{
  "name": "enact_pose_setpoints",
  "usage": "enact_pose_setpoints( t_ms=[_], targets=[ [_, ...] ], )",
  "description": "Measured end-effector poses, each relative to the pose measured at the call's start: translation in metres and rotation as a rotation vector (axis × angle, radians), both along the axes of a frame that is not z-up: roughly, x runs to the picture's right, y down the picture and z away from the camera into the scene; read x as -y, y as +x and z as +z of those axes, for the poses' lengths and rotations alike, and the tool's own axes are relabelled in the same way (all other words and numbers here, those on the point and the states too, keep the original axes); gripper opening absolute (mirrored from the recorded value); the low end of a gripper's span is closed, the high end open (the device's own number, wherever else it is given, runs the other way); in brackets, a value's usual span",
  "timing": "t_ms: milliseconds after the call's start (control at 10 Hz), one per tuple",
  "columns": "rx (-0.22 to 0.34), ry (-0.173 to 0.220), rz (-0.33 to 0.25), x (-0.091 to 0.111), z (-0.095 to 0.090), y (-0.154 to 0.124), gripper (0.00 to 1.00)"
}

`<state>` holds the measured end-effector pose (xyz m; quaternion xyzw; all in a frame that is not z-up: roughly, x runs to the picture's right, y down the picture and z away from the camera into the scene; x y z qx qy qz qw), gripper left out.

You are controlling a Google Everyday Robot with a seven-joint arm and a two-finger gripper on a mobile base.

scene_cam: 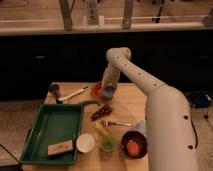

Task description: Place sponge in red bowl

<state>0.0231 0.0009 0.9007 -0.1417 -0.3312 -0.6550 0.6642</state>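
Gripper (108, 90) w/ sponge (109, 92) over red bowl (97, 90).

The wooden bench (125, 107) carries a green tray (50, 130), a white cup (85, 143), a green cup (106, 144), a fork (116, 123), a dark bowl (133, 145) and a brush (65, 95). The red bowl (96, 90) sits at its far edge, with the tool (108, 91) low just beside it.

Gripper (107, 91) holds blue sponge (109, 91) over red bowl (97, 90).

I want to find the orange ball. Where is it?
The orange ball sits in the dark brown bowl at the table's near right, beside the green cup. The gripper is at the far edge, over the red bowl.
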Motion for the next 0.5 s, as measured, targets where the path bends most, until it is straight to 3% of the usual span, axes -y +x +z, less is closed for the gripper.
enact_pose_setpoints(
  t_ms=[200, 500],
  targets=[
    [0.002, -0.004, 0.0, -0.0006, -0.0004, 0.0014, 0.14],
    [0.008, 0.009, -0.005, 0.0044, 0.0006, -0.0005, 0.46]
  ],
)
